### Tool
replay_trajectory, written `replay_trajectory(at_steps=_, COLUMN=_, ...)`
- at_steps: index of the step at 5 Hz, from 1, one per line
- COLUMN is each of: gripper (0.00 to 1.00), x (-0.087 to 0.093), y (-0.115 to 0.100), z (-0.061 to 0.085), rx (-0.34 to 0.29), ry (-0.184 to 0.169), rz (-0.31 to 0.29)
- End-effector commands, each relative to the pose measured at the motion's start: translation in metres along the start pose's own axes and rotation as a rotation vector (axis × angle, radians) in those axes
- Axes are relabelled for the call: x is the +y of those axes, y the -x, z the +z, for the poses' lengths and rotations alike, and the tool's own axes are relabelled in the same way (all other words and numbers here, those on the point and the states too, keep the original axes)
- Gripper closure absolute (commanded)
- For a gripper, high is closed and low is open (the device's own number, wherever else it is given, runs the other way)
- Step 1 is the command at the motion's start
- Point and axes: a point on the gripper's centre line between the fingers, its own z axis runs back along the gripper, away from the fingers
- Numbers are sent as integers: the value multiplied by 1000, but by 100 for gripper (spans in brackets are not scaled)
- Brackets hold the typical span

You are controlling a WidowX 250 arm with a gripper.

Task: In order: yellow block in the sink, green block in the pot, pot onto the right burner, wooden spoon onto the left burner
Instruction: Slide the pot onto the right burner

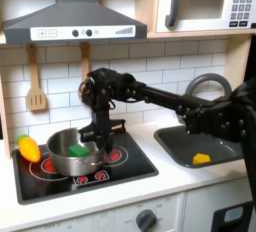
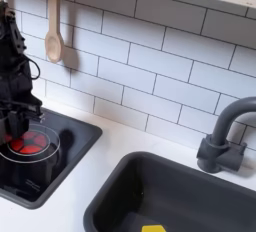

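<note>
At the steel pot (image 1: 70, 152) on the stove's burner in the first exterior view, the gripper (image 1: 95, 141) hangs at the rim beside the green block (image 1: 79, 150) — jaws too blurred to judge — so sliding rightward wants a low, steady push.

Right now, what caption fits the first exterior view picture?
Gripper at the rim of the pot that holds the green block; yellow block in the sink.

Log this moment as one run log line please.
yellow block in sink | green block in pot | tool at pot | wooden spoon on wall
</note>
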Motion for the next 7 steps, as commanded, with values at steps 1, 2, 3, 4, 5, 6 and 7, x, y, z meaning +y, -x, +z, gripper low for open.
replay_trajectory(at_steps=1, gripper=100, x=-10, y=-1, z=-6, rx=17, ry=-4, rz=-33)
replay_trajectory(at_steps=2, gripper=100, x=-19, y=-6, z=-7, rx=11, ry=1, rz=-48)
replay_trajectory(at_steps=3, gripper=100, x=-33, y=-10, z=-9, rx=9, ry=10, rz=-81)
replay_trajectory(at_steps=4, gripper=100, x=-39, y=-9, z=-14, rx=19, ry=13, rz=-94)
replay_trajectory(at_steps=5, gripper=100, x=-51, y=-7, z=-15, rx=18, ry=15, rz=-121)
replay_trajectory(at_steps=6, gripper=100, x=-64, y=-4, z=-14, rx=18, ry=16, rz=-148)
replay_trajectory(at_steps=7, gripper=100, x=-69, y=-3, z=-13, rx=19, ry=13, rz=-161)
